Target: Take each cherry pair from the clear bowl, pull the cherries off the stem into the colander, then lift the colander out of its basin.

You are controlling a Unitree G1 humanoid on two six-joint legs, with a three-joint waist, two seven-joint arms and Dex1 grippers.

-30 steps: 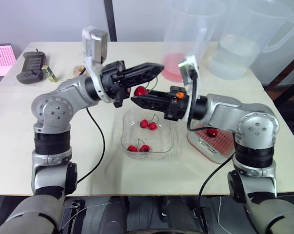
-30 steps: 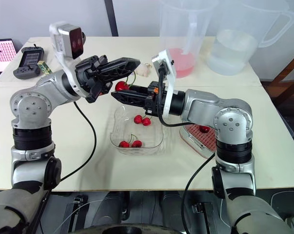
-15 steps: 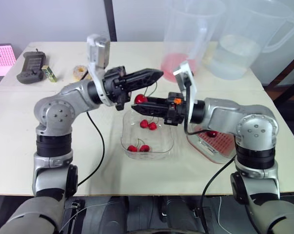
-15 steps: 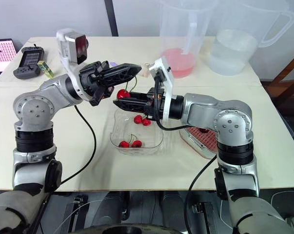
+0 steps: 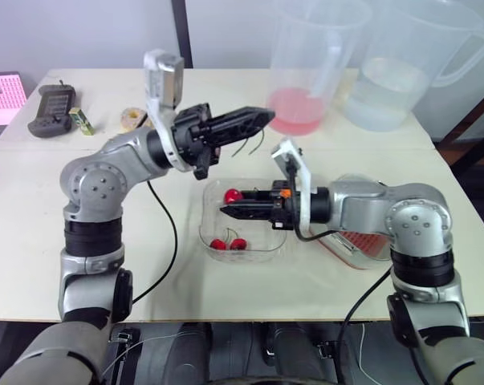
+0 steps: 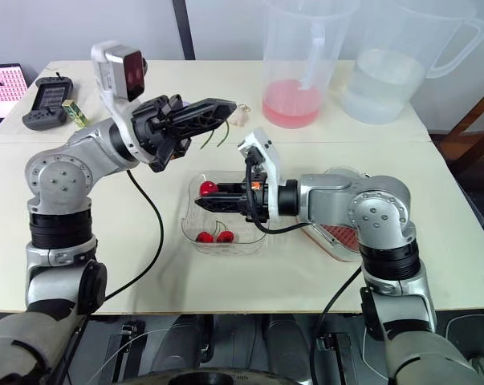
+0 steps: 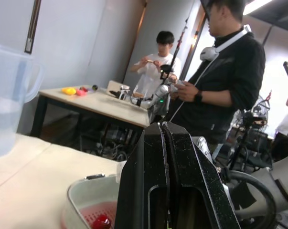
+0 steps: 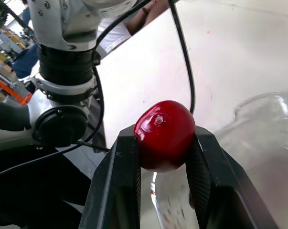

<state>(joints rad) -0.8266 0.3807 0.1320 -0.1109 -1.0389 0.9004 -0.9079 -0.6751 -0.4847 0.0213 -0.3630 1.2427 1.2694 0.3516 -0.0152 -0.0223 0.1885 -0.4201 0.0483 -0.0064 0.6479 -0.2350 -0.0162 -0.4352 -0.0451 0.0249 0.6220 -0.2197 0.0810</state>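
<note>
My left gripper (image 5: 267, 115) hangs above the table's middle, shut on a thin green stem (image 5: 243, 147) that dangles below it. Lower down, over the clear bowl (image 5: 205, 233), my right gripper (image 5: 225, 204) is shut on a single red cherry (image 5: 233, 195), seen close up as the cherry (image 8: 164, 134) between the pads. A cherry pair (image 5: 228, 243) lies in the bowl's near part. To the right, behind my right forearm, the red colander (image 5: 368, 241) sits in its basin (image 5: 338, 253). One cherry (image 7: 101, 221) lies in the colander.
Two large clear pitchers stand at the back, one with pink liquid (image 5: 306, 72) and one with water (image 5: 398, 76). A black handset (image 5: 53, 108), a small green box (image 5: 83, 120) and a round item (image 5: 132, 119) lie at the back left. People stand beyond the table.
The right gripper has pulled the cherry down and away from the left gripper, off the stem, to just above the bowl. The left gripper has stayed up with the bare stem.
</note>
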